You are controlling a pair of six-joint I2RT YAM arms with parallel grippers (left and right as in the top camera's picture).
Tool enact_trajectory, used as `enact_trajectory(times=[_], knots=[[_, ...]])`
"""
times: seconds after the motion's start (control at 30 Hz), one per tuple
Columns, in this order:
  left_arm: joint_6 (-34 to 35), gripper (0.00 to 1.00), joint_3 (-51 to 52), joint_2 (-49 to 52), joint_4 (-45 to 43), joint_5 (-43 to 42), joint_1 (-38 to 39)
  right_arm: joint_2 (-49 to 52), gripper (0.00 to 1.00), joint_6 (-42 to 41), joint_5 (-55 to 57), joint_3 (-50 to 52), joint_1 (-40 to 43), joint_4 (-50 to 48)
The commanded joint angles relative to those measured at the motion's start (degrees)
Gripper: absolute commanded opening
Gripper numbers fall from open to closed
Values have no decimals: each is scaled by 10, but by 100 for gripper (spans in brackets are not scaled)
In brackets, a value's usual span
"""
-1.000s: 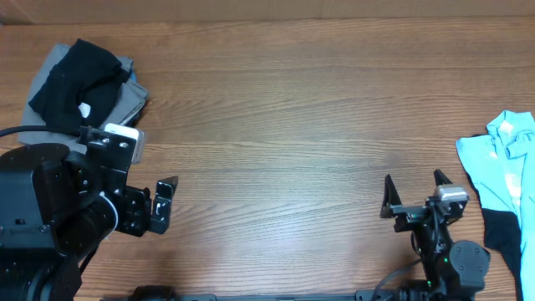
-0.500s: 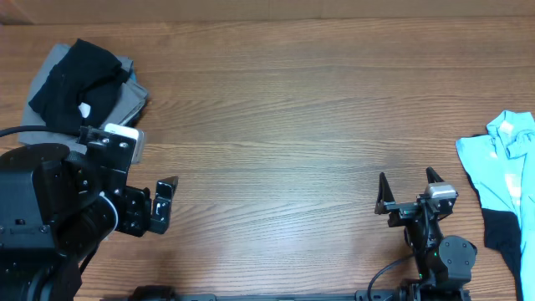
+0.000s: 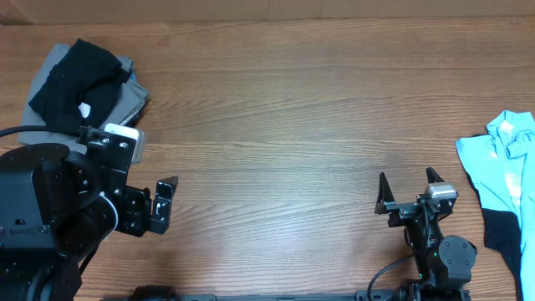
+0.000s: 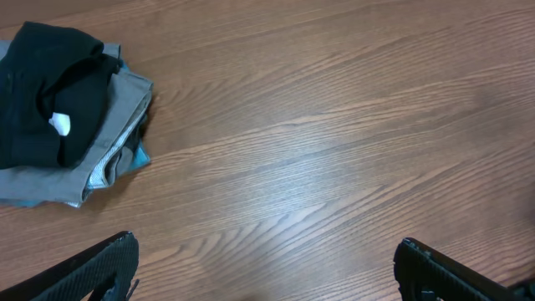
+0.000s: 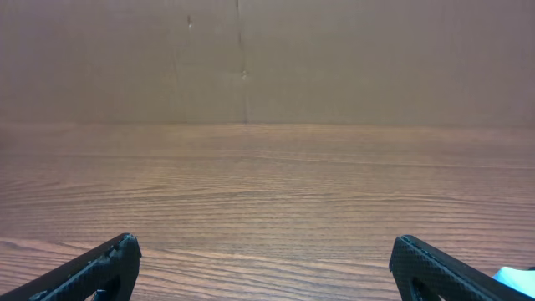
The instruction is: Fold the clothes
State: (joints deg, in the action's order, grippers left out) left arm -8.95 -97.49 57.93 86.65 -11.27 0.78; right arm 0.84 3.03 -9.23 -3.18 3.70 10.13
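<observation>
The clothes lie in two places. A folded stack, black garment [image 3: 79,71] on top of a grey one [image 3: 129,99], sits at the far left; in the left wrist view it shows as black [image 4: 50,92] over grey [image 4: 117,125] with a blue edge. A light-blue garment [image 3: 508,159] and a black one [image 3: 500,234] lie crumpled at the right edge. My left gripper [image 3: 155,199] [image 4: 263,255] is open over bare wood, below the stack. My right gripper [image 3: 407,177] [image 5: 263,251] is open and holds nothing, left of the light-blue garment.
The wooden table [image 3: 276,125] stretches between the two arms. A brown cardboard wall [image 5: 267,58] stands along the far edge. A sliver of light-blue cloth [image 5: 512,276] shows at the bottom right of the right wrist view.
The right gripper shifted slightly left a second ago and has stayed still since. The left arm and the clothes have not moved.
</observation>
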Motion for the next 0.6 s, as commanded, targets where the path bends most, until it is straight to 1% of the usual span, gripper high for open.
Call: enact_trajectory(times=[0.0,0.13,0.17,0.27,0.3,0.4,0.47,0.5,0.57], knots=[[8,100,-4,-2,-1,3,4,-6,100,0,-3,2,2,-4],[8,100,-3,-2,0,3,4,-6,100,0,-3,2,2,-4],[-5,100,0,-5,-7,14,4,-6,100,0,-3,2,2,-4],[-11,100,23,-22,-67,24,3,-6,100,0,-3,2,2,-4],[-11,100,37,-30,-93,24,3,-6,100,0,-3,2,2,-4],[3,100,124,-71,-203,20,3,-6,100,0,-3,2,2,-4],[19,100,200,-106,-278,20,3,-6,100,0,-3,2,2,-4],[29,100,271,-139,-346,20,3,-6,100,0,-3,2,2,-4],[43,100,343,-177,-406,20,3,-6,100,0,-3,2,2,-4]])
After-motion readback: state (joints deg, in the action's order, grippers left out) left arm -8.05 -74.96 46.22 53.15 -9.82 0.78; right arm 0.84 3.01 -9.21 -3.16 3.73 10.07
